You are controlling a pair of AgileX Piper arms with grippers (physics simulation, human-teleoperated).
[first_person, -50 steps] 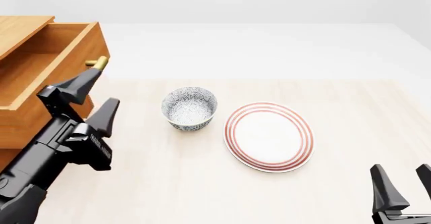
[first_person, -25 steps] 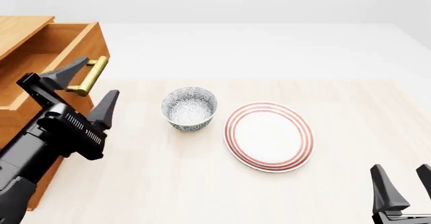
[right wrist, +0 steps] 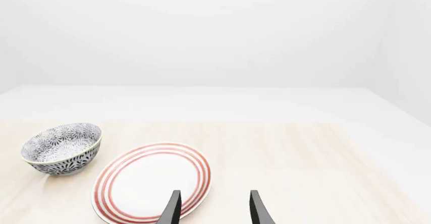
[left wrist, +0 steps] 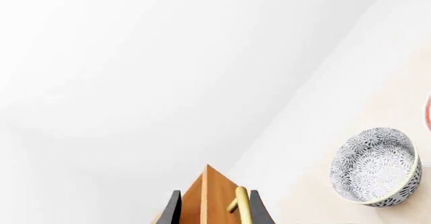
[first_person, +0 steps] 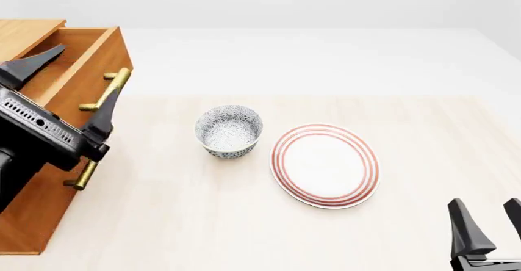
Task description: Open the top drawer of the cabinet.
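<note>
The orange-brown cabinet (first_person: 36, 213) stands at the table's left edge. Its top drawer (first_person: 104, 50) is pulled out, with the inside showing. The drawer's brass bar handle (first_person: 106, 91) is bare. My left gripper (first_person: 88, 72) is open and empty. Its fingers straddle the drawer front from the cabinet side, with one fingertip (first_person: 106, 115) beside the handle. In the left wrist view the drawer corner (left wrist: 210, 199) and the handle (left wrist: 241, 206) show between the finger tips of the left gripper (left wrist: 215, 196). My right gripper (first_person: 491, 222) is open and empty at the near right, and also shows in its wrist view (right wrist: 214, 206).
A blue-patterned bowl (first_person: 229, 130) stands right of the cabinet; it also shows in the wrist views (left wrist: 374, 166) (right wrist: 60, 148). A red-ringed plate (first_person: 326, 164) (right wrist: 151, 181) lies right of the bowl. A lower drawer's brass handle (first_person: 82, 174) sticks out.
My left gripper has drawn back to the left, off the brass handle, which now shows in full. The top drawer stays pulled out. The right arm has not moved.
</note>
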